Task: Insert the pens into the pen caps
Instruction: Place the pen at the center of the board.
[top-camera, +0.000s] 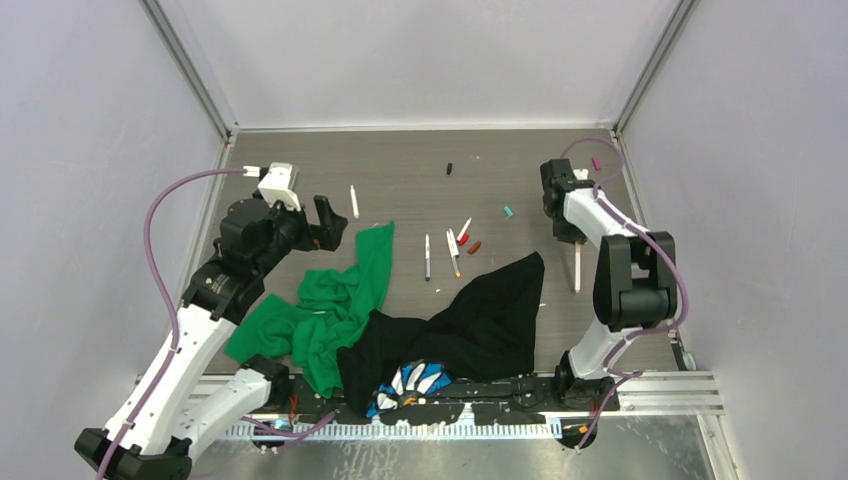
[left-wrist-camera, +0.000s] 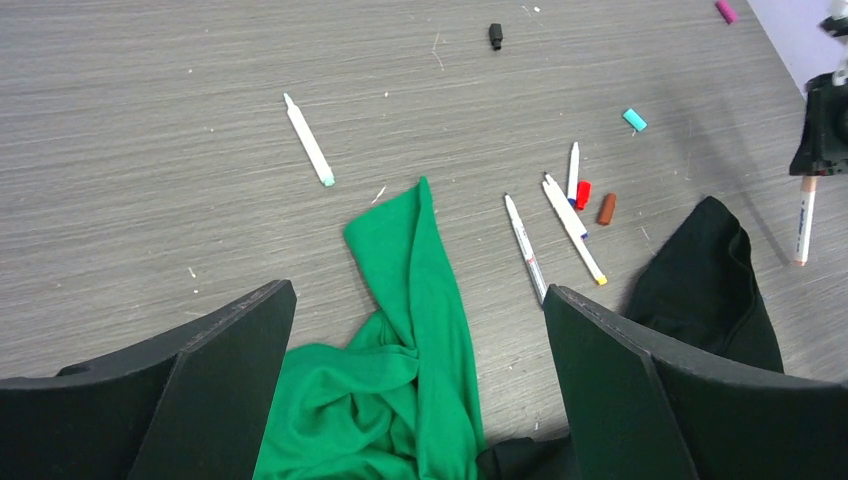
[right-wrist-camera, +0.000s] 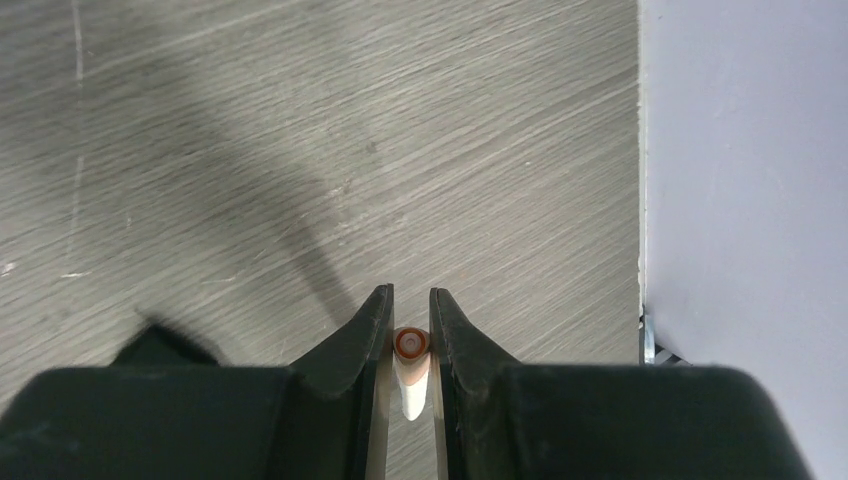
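With left gripper (left-wrist-camera: 418, 290) gaping empty, right gripper (right-wrist-camera: 410, 300) pinches a pen (right-wrist-camera: 411, 345) upright; it could pivot and miss the orange cap (left-wrist-camera: 606, 208).

This is a robotics lab test cell. A grey wood-grain bench (top-camera: 400, 160) is boxed in on three sides by plain pale walls (top-camera: 430, 50), joined by aluminium corner posts (top-camera: 190, 70). Along the bench's near edge runs a metal rail (top-camera: 680, 388) carrying two white-and-black robot arms (top-camera: 185, 340), trailed by purple cables (top-camera: 152, 225).
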